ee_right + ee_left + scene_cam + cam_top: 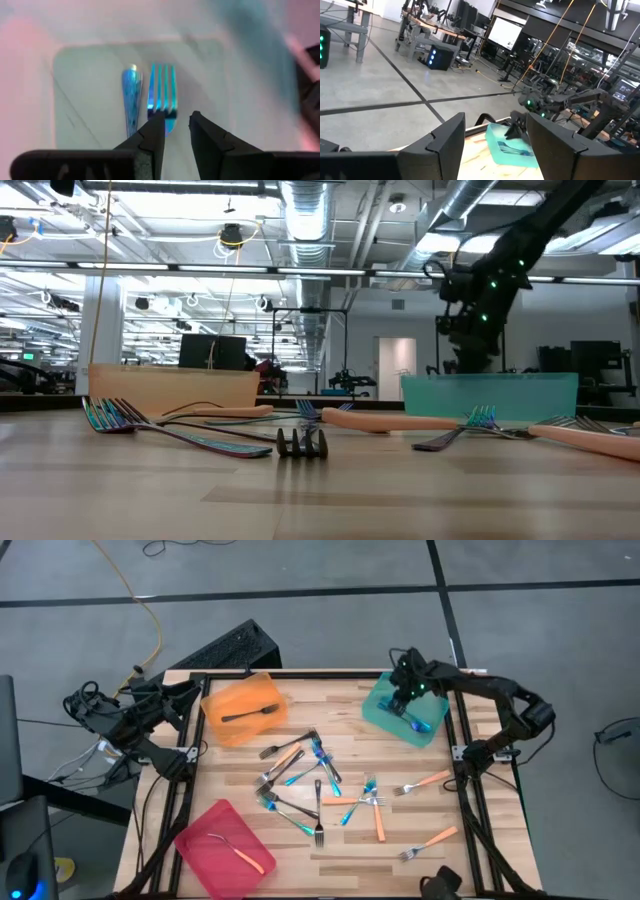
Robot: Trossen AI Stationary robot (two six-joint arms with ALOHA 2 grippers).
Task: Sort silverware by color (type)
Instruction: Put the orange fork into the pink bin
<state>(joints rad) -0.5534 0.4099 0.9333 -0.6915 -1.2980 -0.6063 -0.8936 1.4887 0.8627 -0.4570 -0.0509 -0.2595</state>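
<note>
Teal tray (385,705) at the table's far right edge, right end effector (410,712) parted above two blue forks (150,95).

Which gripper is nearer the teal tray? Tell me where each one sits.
Right. The right gripper hangs directly over the teal tray, just above the blue forks lying in it. The left gripper waits at the table's far left corner, beside the orange tray.

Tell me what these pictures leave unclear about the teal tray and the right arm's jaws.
- Teal tray contents: the high view has the right gripper covering part; the low view shows only its wall.
- Right wrist view: a blue fork shows, its handle hidden behind the jaws; touching or clear, cannot tell.
- Left gripper: waits off the table's left side.
</note>
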